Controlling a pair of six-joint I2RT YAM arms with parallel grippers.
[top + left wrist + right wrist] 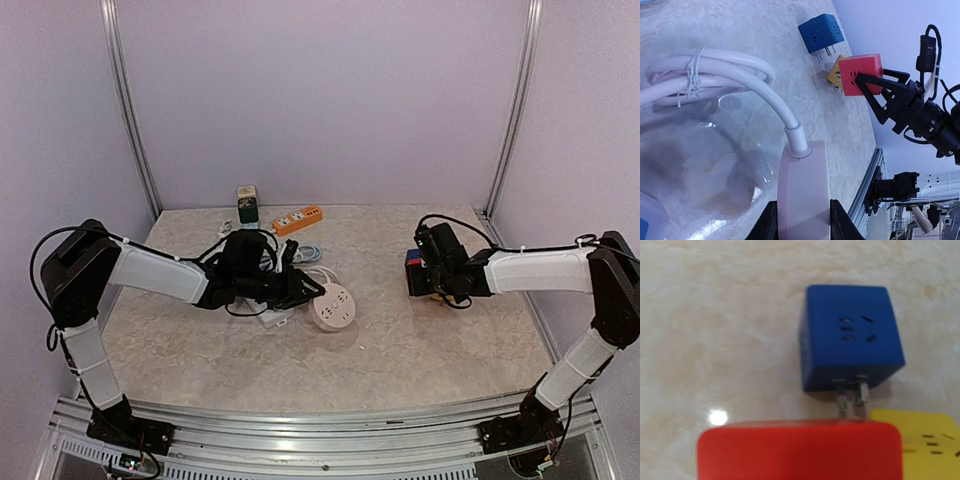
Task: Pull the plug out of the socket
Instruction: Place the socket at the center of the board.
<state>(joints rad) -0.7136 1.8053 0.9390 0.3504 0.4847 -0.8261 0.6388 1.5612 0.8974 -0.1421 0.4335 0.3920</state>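
Observation:
A round white socket [335, 306] with a coiled white cord [705, 75] is held up over about the table's middle. My left gripper [313, 293] is shut on it, with black fingers [765, 225] on both sides of its rim [802, 195]. No plug shows in it. My right gripper [422, 280] is shut on a red cube plug [860, 74] at the right, low over the table. The red plug fills the bottom of the right wrist view [800, 450] and hides the fingers there. A blue cube plug [850, 340] with bare prongs and a yellow one [920, 440] lie beside it.
An orange power strip [298, 219] and a green-and-white box [247, 205] lie at the back by the wall. A light blue cable [308, 250] and a flat white strip [275, 318] lie by the socket. Metal frame posts stand at both back corners.

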